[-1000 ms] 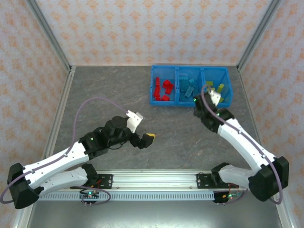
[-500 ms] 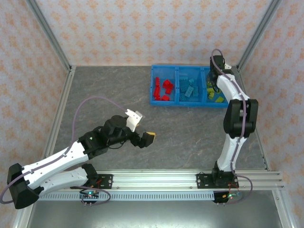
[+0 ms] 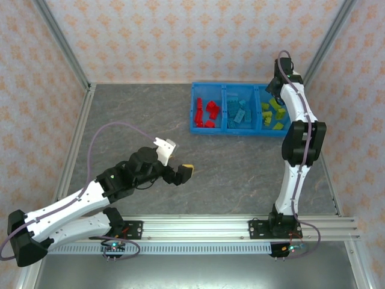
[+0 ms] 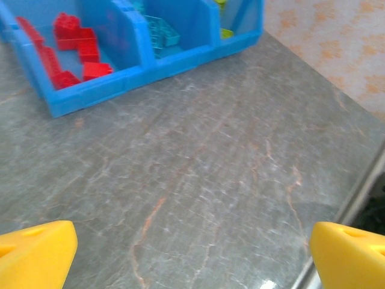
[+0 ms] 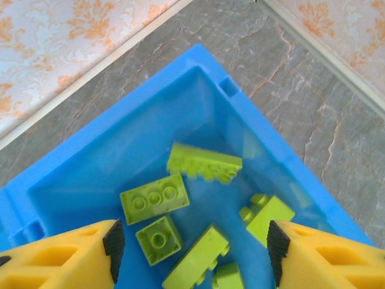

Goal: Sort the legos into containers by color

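Two end effectors are working this scene. On the left, the left end effector point(image 4: 192, 256) is hanging wide open and empty over the tabletop point(image 3: 240, 168), just as it was a second ago. Moving right, the blue bin point(image 3: 207, 129) is sitting at the far side. Its three compartments are holding about six red bricks point(image 3: 207, 111), then a heap of light blue bricks point(image 3: 239, 112) that we cannot count surely, then six yellow-green bricks point(image 5: 204, 162).

The change is on the right. A second ago the right arm was bending low at the bin's front. Now it is reaching tall over the right-hand compartment, and the right end effector point(image 5: 192, 253) is standing open, with nothing between its fingers, above the yellow-green bricks. We are judging that a brick has just been released there. Every brick we are finding is lying in the bin, so the sorting is looking close to finished.
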Motion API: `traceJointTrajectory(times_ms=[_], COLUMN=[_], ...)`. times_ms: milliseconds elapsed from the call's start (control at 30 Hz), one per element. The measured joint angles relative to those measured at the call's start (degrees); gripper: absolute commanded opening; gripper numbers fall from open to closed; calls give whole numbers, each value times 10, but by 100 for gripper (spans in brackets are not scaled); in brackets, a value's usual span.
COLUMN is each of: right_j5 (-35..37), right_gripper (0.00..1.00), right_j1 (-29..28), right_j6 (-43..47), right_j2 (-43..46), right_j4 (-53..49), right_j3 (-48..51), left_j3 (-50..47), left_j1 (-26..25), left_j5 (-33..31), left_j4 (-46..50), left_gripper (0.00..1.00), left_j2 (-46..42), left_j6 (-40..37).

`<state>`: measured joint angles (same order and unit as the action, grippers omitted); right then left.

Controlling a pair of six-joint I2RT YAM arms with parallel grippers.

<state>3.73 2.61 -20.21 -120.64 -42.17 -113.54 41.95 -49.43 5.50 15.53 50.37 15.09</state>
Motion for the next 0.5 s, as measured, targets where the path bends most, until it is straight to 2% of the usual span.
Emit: traceJointTrajectory(times_ms=[133,233,400,433,467,500], right_j5=[-37,-57,-70,-70,-69,-66], right_gripper=[70,74,86,90,99,99], right_j1=[-1,-5,-31,-38,-47,-55], right_j6=[-16,-18,15,23,36,45], right_j2=[114,233,452,489,534,574], right_j4=[17,49,133,147,171,190], right_j3=[138,270,503,542,590,633], left_j3=[-4,-17,-61,-71,-82,-94], left_j1=[0,0,0,0,1,4], left_j5=[-95,-177,-309,-330,-350,-371], left_j4=[14,14,-17,-28,-39,-52], left_gripper=[100,100,100,100,100,100], left_j2=[-9,-27,-43,-42,-41,-40], left_j6=[9,-4,-78,-96,-113,-130])
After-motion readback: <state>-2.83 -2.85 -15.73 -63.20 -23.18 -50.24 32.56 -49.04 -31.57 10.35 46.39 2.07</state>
